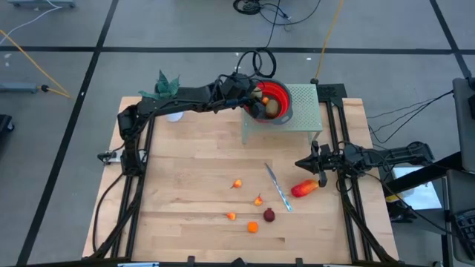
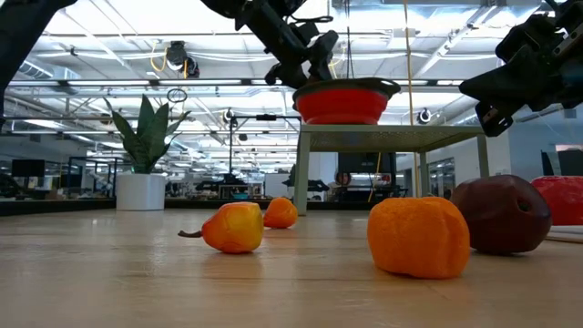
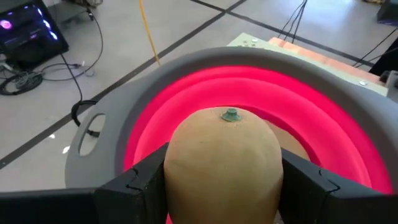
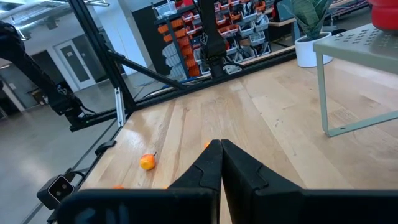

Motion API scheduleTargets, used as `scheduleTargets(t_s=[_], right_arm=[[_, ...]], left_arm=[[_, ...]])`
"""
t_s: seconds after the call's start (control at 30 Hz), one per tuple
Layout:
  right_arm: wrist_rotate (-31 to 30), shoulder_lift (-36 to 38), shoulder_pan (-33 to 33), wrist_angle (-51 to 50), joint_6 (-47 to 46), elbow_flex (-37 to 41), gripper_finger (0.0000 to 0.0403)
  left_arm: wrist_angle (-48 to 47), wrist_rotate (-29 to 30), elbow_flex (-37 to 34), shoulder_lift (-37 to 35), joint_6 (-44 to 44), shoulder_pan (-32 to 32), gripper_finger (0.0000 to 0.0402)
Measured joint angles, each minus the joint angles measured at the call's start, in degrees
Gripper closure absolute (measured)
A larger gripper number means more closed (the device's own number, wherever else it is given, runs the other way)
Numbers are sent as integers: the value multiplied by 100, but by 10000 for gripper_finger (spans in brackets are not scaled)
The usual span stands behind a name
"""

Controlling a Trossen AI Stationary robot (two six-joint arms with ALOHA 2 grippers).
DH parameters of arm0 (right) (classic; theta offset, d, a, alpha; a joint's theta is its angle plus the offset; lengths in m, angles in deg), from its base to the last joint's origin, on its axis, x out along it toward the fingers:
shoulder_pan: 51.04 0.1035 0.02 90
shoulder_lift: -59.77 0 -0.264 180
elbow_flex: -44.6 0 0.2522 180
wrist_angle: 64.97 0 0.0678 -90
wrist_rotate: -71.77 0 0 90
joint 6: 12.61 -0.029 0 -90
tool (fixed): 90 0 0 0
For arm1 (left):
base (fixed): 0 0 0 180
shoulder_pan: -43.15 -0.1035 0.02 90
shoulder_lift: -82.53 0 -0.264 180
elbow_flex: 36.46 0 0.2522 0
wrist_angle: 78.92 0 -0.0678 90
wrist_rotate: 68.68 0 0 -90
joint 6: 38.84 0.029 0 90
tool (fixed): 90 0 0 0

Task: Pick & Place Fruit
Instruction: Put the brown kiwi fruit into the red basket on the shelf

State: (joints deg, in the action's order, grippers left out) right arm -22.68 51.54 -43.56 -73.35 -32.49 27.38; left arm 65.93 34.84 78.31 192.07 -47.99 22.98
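Note:
A round red bowl with a grey rim (image 1: 285,97) stands on a small pale green stand (image 1: 304,111) at the far middle of the table. My left gripper (image 1: 256,102) reaches over the bowl from the left, shut on an olive-brown oval fruit (image 3: 224,162). Loose on the wood lie several tiny orange fruits (image 1: 237,183), a dark red ball (image 1: 269,215) and an elongated red-orange piece (image 1: 304,188). My right gripper (image 1: 310,163) waits shut at the table's right side, holding nothing. My left gripper pinches the olive-brown fruit by its two opposite sides (image 3: 177,171) between its two fingers (image 3: 146,180). It comes slanting down from the table's left. The fruit's stem end (image 3: 231,114) points away from the gripper, over the bowl's red inside (image 3: 186,99). Whether the fruit touches the bowl, I cannot tell.
A slim knife (image 1: 278,187) lies among the loose fruit. A potted plant (image 1: 167,85) stands at the far left corner. Dark frame rails (image 1: 137,185) run along both table sides. Open wood lies between the stand and the fruit.

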Motion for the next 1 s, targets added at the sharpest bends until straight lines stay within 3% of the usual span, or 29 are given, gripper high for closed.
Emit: scheduleTargets(t_s=[0.33, 0.67, 1.0], right_arm=[[0, 0, 0, 0, 0, 0, 399], [0, 0, -1, 0, -1, 0, 399], [0, 0, 0, 0, 0, 0, 399]], left_arm=[[-98, -3, 0, 0, 0, 29, 176], [-249, -8, 0, 0, -41, 40, 141], [-82, -10, 0, 0, -17, 42, 133]])
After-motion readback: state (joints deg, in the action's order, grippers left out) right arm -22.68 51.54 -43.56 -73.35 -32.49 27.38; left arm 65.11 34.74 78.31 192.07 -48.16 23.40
